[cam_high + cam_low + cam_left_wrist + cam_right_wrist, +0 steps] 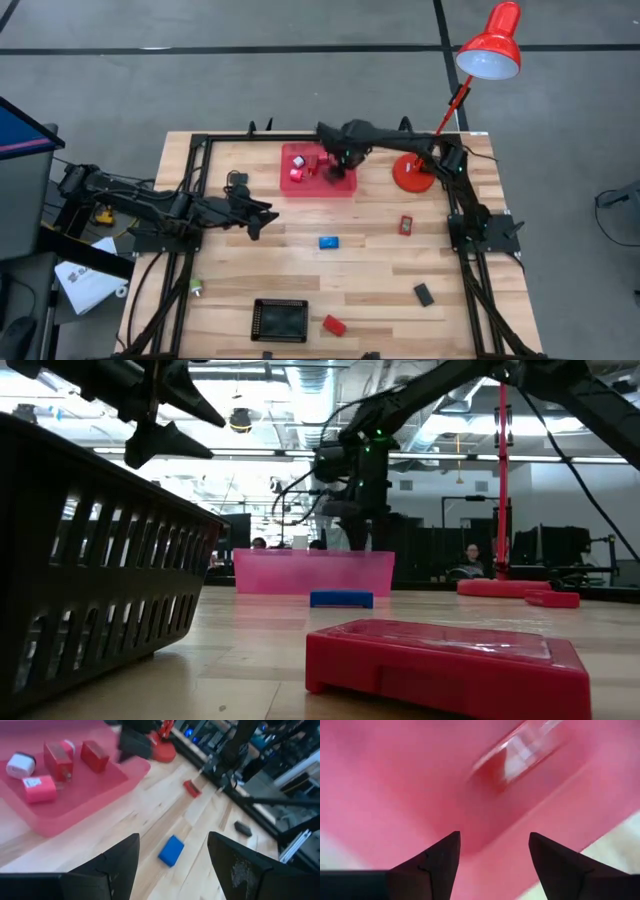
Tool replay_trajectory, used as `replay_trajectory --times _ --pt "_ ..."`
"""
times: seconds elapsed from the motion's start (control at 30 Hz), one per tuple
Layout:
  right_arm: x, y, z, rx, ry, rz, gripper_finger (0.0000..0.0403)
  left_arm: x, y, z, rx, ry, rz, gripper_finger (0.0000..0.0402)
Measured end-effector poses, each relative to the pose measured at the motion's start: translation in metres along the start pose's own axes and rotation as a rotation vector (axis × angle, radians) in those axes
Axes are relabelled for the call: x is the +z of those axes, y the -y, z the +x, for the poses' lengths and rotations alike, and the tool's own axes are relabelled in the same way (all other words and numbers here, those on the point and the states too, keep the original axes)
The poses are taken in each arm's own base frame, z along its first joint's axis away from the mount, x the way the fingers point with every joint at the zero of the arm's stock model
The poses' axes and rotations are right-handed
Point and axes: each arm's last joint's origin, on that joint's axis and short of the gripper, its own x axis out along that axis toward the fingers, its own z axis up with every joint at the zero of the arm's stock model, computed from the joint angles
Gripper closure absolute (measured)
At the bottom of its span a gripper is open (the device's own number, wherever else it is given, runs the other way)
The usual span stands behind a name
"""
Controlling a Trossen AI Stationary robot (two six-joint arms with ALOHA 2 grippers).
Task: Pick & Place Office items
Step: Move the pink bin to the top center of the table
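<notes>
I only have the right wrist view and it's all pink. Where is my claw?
Observer: The right claw hangs over the near right corner of the pink tray, at the table's far side.
Operator: What's in the tray?
Observer: Two red blocks, a pink block and a white piece, all to the left of your claw.
Operator: Closest loose item?
Observer: A blue block lies mid-table, on the near side of the tray. The left claw hovers open just to the left of it.
</notes>
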Motion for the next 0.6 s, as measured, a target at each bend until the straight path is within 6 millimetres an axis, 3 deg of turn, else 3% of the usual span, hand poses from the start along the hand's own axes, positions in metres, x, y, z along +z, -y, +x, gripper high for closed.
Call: replay_trajectory --times 0.17,0.3,0.43,0.6 --pt "-0.042 -0.049 0.000 0.004 -0.098 -0.252 0.0174 -0.004 -0.003 0.000 0.016 -0.058 0.017 0.0170" --pt "-0.080 -0.075 -0.006 0.054 -0.018 -0.338 0.0175 -0.007 -0.004 0.000 0.005 -0.103 0.026 0.0170" --pt "-0.118 -0.078 -0.019 0.115 0.078 -0.243 0.0175 -0.007 -0.005 0.000 0.005 -0.110 0.030 0.0170" --pt "-0.150 -0.056 -0.048 0.111 0.263 -0.054 0.0175 -0.007 -0.005 0.000 0.005 -0.110 0.030 0.0170"
